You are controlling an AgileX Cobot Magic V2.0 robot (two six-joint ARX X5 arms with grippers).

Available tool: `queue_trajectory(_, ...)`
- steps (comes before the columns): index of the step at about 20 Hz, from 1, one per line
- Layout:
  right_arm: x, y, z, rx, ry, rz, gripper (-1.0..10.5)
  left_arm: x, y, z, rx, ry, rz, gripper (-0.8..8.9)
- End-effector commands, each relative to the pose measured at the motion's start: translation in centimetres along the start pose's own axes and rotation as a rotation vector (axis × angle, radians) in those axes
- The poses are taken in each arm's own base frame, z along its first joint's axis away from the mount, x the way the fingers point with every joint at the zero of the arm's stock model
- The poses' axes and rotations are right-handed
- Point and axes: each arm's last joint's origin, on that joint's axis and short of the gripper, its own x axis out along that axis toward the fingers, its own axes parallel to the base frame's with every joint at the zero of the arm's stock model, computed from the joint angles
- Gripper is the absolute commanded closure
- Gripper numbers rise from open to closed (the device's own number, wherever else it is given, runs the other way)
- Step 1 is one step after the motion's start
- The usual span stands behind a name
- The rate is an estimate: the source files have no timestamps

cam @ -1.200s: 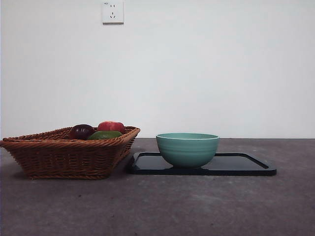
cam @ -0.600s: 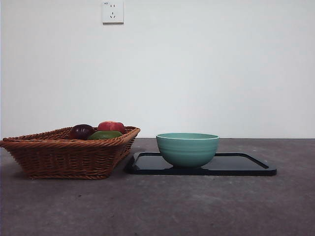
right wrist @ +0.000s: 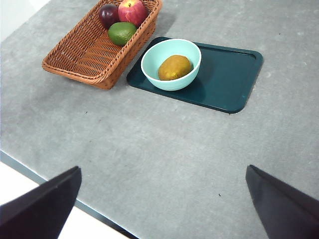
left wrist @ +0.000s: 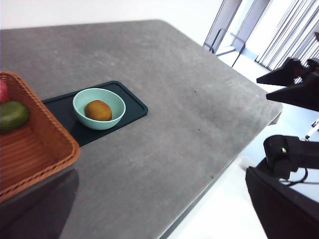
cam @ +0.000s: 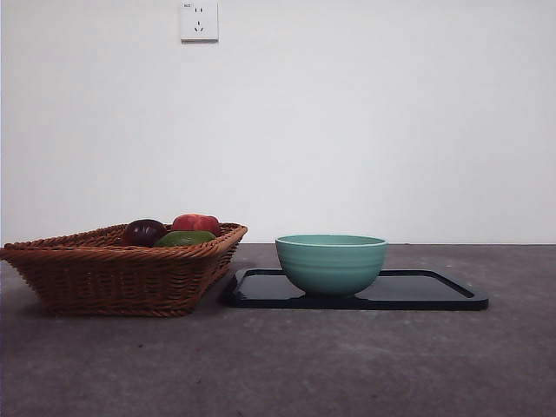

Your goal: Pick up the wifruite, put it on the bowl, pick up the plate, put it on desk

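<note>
In the ridged mint bowl (right wrist: 171,63), matte oval wifruite (right wrist: 174,67); right gripper (right wrist: 164,209) wide open, empty.

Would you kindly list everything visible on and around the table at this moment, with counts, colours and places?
wifruite: one, orange-brown, inside the bowl
bowl: one, mint green, on the tray's end nearest the basket
tray: one, dark, flat on the desk
basket: one, brown wicker, beside the tray
apple: one, red, in the basket
purple fruit: one, dark, in the basket
green fruit: one, in the basket
desk: one, grey-brown
wall socket: one, white, on the wall above the basket
right gripper: black, open, high above the desk
</note>
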Motion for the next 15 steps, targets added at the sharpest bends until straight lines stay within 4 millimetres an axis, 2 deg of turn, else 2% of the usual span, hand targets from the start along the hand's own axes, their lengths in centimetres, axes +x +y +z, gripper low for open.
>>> queue_trajectory(1,-0.2,0.1,0.4,0.005,-0.03,0.014,4.0,2.6,-1.0,1.5,-0.028,0.007,-0.001,2.55)
queue_trajectory(5,-0.2,0.2,0.7,0.003,-0.064,0.024,4.0,8.4,-2.4,3.0,-0.035,0.116,0.051,2.56)
queue_trajectory(8,-0.2,0.2,0.7,0.003,-0.064,0.024,4.0,13.0,-2.7,4.2,-0.04,0.208,0.129,2.56)
queue_trajectory(15,-0.2,0.2,0.6,0.004,-0.054,0.021,4.0,23.0,-1.2,7.7,-0.006,0.401,0.292,2.57)
